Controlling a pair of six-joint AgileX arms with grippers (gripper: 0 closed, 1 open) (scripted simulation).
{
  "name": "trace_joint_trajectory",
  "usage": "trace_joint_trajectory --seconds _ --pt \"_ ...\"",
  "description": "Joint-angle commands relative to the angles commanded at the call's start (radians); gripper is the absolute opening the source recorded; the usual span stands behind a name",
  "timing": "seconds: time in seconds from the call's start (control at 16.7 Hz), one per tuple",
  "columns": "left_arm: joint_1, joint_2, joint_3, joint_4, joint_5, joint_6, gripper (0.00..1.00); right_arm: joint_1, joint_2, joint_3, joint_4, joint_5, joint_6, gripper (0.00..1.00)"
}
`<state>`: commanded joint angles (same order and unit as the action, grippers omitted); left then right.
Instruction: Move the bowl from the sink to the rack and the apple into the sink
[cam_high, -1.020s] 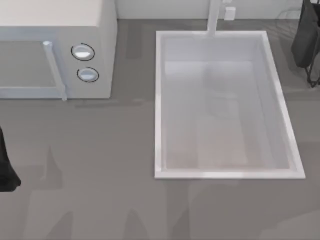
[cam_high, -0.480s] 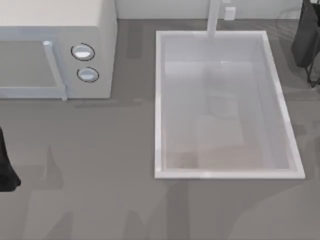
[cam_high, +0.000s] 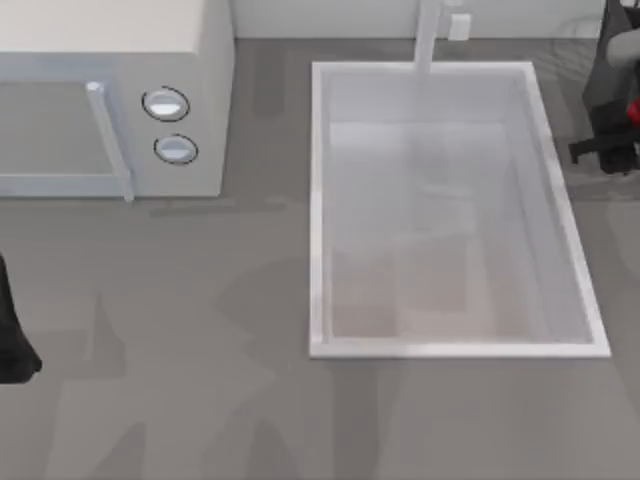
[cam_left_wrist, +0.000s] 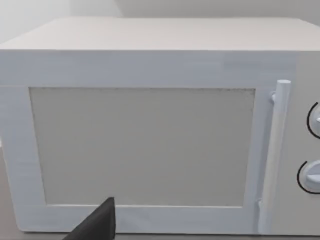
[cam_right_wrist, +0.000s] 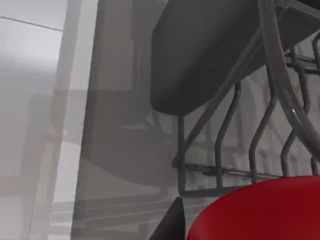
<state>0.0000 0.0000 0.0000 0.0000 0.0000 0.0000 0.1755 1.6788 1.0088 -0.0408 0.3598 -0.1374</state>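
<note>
My left arm (cam_high: 12, 335) sits parked at the table's left edge, facing the microwave (cam_high: 110, 100). The white sink (cam_high: 318, 210) holds nothing. Far right, my right gripper (cam_high: 612, 148) carries the bright red apple (cam_right_wrist: 260, 212) beside the wire rack (cam_right_wrist: 240, 125); I cannot tell its finger spacing.

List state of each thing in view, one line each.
sink: basin holds no bowl or apple.
apple: red, at the right gripper, beside the rack, not in the sink.
rack: wire, upright, by the sink's right rim.
microwave: door shut.
left gripper: parked at the table's left edge.
</note>
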Motion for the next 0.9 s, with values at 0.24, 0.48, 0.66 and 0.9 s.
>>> trace_joint_trajectory --seconds 0.24,0.48,0.66,0.9 --pt "0.0 0.0 0.0 0.0 0.0 0.0 1.0 0.194 -0.026 -0.12 0.409 0.133 0.068 0.0" --pt "0.0 0.0 0.0 0.0 0.0 0.0 1.0 0.359 -0.056 -0.226 0.729 0.242 0.123 0.0" --pt "0.0 0.0 0.0 0.0 0.0 0.0 1.0 0.444 -0.072 -0.281 0.873 0.297 0.148 0.0" --pt "0.0 0.0 0.0 0.0 0.0 0.0 1.0 0.475 -0.077 -0.3 0.922 0.317 0.158 0.0"
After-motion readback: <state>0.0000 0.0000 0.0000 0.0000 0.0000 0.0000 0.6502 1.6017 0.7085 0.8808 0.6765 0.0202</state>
